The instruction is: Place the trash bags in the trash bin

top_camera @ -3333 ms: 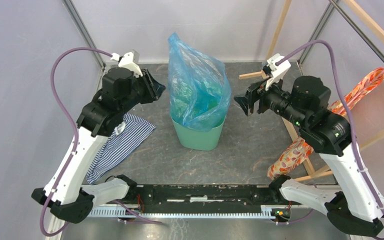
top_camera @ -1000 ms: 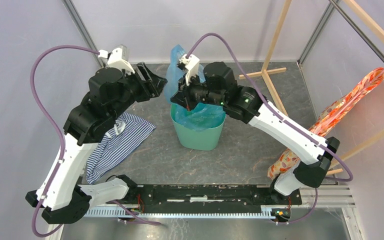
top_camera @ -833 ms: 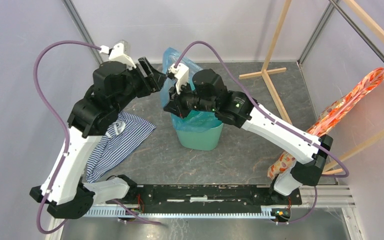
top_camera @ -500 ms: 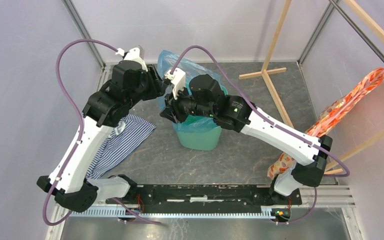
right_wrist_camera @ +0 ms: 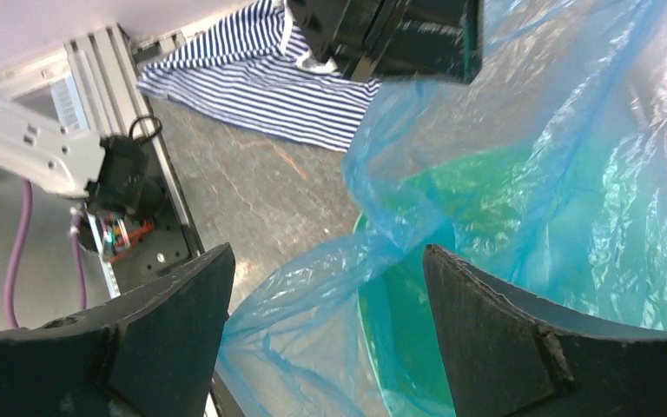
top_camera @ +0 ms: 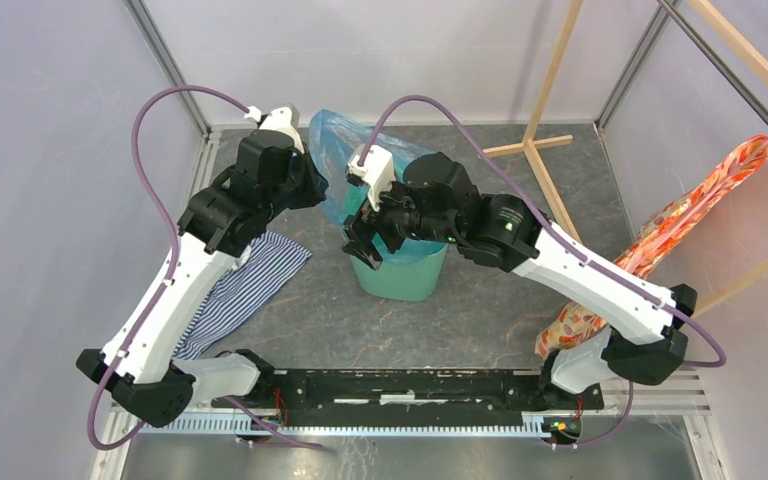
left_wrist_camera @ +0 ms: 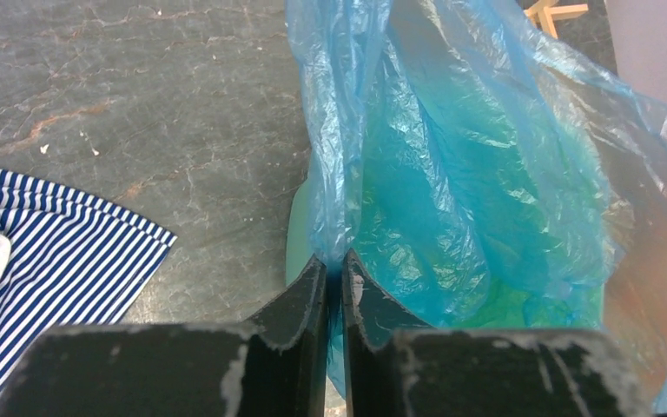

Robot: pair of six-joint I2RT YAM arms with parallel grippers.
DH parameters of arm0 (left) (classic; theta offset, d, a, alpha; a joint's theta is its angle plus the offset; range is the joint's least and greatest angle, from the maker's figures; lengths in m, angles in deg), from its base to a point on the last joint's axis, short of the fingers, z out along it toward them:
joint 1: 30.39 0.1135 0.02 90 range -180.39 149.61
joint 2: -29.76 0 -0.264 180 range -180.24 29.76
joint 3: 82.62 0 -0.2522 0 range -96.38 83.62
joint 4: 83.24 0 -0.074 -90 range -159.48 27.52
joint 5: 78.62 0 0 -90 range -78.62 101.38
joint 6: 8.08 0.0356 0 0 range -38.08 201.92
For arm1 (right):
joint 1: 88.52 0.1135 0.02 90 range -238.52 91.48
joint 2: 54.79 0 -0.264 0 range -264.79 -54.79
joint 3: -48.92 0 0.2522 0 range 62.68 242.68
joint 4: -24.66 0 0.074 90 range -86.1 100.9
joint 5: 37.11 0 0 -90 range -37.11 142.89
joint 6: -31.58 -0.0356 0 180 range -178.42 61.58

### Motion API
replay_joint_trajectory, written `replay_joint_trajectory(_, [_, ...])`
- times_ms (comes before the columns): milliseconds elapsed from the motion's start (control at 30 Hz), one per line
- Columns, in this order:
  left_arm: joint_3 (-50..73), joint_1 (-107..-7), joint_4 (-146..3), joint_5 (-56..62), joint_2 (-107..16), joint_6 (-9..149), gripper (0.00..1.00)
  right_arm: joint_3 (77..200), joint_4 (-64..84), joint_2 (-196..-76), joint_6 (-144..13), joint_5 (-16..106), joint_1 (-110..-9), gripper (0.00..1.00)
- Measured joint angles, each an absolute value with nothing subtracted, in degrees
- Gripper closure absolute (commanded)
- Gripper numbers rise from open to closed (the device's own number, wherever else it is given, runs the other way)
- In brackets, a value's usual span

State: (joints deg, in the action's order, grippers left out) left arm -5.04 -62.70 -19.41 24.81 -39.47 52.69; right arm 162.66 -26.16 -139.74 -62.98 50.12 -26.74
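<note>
The light-blue trash bag (top_camera: 338, 165) stands in the mint-green trash bin (top_camera: 400, 275), its top leaning back left. In the left wrist view the bag (left_wrist_camera: 452, 165) fills the bin (left_wrist_camera: 297, 239). My left gripper (top_camera: 318, 190) is shut on the bag's left edge; a fold sits pinched in my left gripper (left_wrist_camera: 334, 265). My right gripper (top_camera: 362, 240) is open above the bin's near-left rim. In the right wrist view my right gripper (right_wrist_camera: 328, 278) straddles a loose fold of the bag (right_wrist_camera: 382, 252) over the bin (right_wrist_camera: 399, 313) without touching it.
A blue-white striped cloth (top_camera: 228, 290) lies on the table left of the bin. An orange floral fabric (top_camera: 675, 225) hangs on a wooden rack (top_camera: 545, 90) at the right. Metal frame posts stand at the back corners.
My right arm swung from the right side over the bin and its open gripper came down at the near-left rim. My left gripper shut on the bag's left edge. The bag's top sank and leaned left.
</note>
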Motion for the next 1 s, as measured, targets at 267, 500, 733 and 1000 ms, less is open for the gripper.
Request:
replay_joint_trajectory(267, [-5.8, -62.2, -22.1, 24.2, -41.9, 53.0, 0.89, 160.3, -32.4, -137.4, -55.6, 52.0, -25.4, 0.24])
replay_joint_trajectory(500, [-10.2, -61.5, -23.1, 22.5, -47.0, 54.3, 0.90, 158.8, -36.8, -140.9, -52.5, 62.1, -25.0, 0.82])
replay_joint_trajectory(733, [-14.2, -60.3, -24.2, 20.8, -49.7, 54.6, 0.92, 158.9, -36.8, -142.9, -52.2, 74.7, -25.0, 0.96])
replay_joint_trajectory(1000, [-9.6, -57.0, -25.8, 17.5, -48.8, 54.6, 0.95, 157.1, -32.3, -142.0, -52.1, 82.7, -25.1, 0.73])
